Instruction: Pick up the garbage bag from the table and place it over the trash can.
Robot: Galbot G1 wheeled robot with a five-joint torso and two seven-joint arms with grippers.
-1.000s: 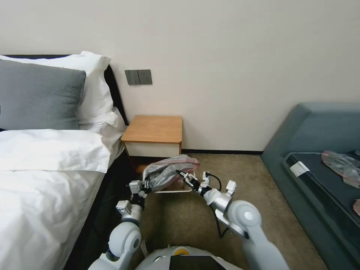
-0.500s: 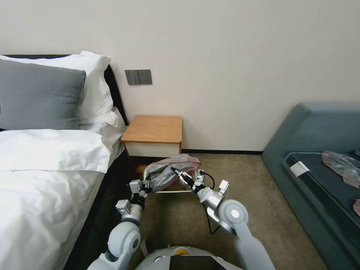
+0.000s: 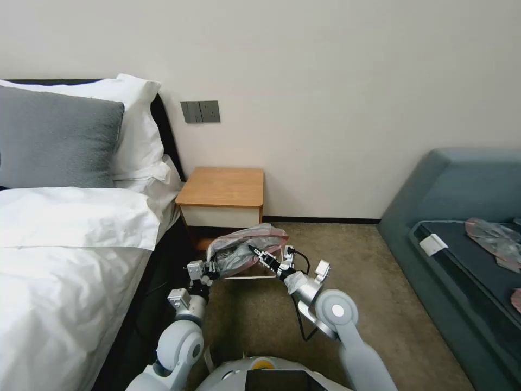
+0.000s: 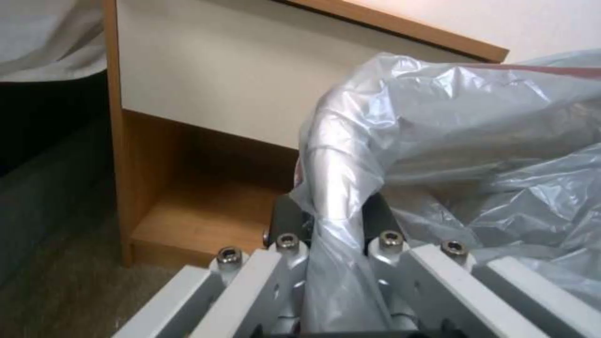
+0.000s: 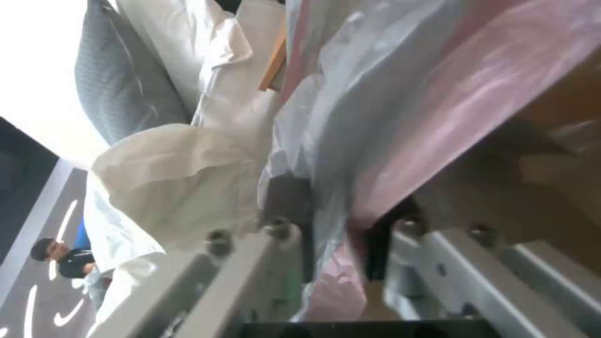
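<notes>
The garbage bag (image 3: 247, 245), wrinkly grey plastic with a pink-red rim, hangs spread between both grippers just in front of the table (image 3: 222, 187). My left gripper (image 3: 213, 268) is shut on the bag's near-left edge; in the left wrist view its fingers (image 4: 288, 220) pinch a twisted fold of the bag (image 4: 476, 141), with the table (image 4: 206, 89) behind it. My right gripper (image 3: 255, 251) is closing on the bag's right side, and in the right wrist view the pink rim (image 5: 438, 126) runs between its fingers (image 5: 285, 197). Under the bag, a strip of the trash can's cream rim (image 3: 249, 277) shows.
A bed (image 3: 65, 260) with white sheets and pillows stands close on the left. A blue-grey sofa (image 3: 461, 217) on the right carries pinkish plastic pieces (image 3: 494, 236). Brown carpet (image 3: 325, 244) lies open between sofa and bin.
My right arm has swung left and drawn in, carrying its open gripper a little toward the left gripper, and the gripper is only now closing on the bag's right side. The left arm has stayed put.
</notes>
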